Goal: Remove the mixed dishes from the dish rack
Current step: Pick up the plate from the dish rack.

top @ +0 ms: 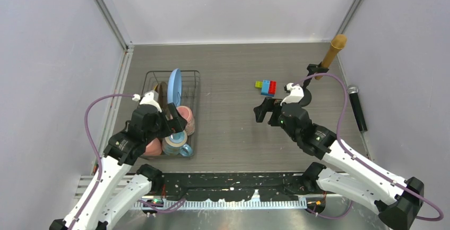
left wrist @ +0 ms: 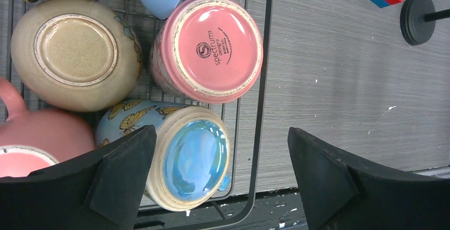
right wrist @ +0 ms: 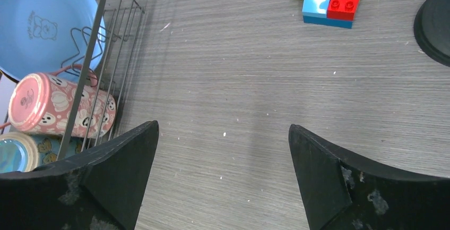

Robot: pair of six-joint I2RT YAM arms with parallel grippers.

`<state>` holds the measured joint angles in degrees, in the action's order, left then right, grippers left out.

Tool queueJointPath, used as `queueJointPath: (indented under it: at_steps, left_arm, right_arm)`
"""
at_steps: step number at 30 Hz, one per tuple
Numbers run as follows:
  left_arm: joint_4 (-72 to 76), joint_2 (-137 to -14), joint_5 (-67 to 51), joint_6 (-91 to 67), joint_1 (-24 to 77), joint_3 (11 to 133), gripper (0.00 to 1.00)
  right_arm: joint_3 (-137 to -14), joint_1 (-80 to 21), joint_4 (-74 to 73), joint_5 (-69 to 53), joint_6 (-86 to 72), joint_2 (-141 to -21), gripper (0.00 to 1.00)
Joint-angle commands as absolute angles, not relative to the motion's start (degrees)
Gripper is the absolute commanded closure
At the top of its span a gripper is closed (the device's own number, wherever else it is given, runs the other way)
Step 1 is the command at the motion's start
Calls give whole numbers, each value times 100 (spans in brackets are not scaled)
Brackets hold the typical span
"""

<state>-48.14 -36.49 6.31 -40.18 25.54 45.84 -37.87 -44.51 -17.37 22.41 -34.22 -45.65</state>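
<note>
Crowding is the risk: left pincer (left wrist: 220, 139), wide open and empty, spans blue mug (left wrist: 196, 158) and rack (left wrist: 264, 81) wire; closing could snag it, while right pincer (right wrist: 223, 134) gapes empty.

A cluster of toy bricks (top: 266, 87), lime, blue and red, sits side by side and touching on the grey wood-grain table (top: 228, 65). To their right, a tan cylinder (top: 332, 49) leans from a black stand (top: 316, 70), and a microphone (top: 356, 105) lies near the right wall
</note>
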Motion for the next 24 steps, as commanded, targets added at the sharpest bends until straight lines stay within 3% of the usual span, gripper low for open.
queueJointPath:
  at_steps: [1, 11, 24]
  left_arm:
    - [-4865, -3546, 748, -4078, 2575, 4671, 1]
    - [-5072, -3556, 976, -4133, 2575, 4717, 1]
    - [-5627, -3996, 2371, -4684, 2575, 5057, 1]
  right_arm:
    - [-3668, -4454, -1297, 2646, -3534, -4391, 0]
    - [-3075, -4456, -749, 2526, -3565, -3734, 0]
    - [-3110, -4452, -765, 2146, -3537, -4048, 0]
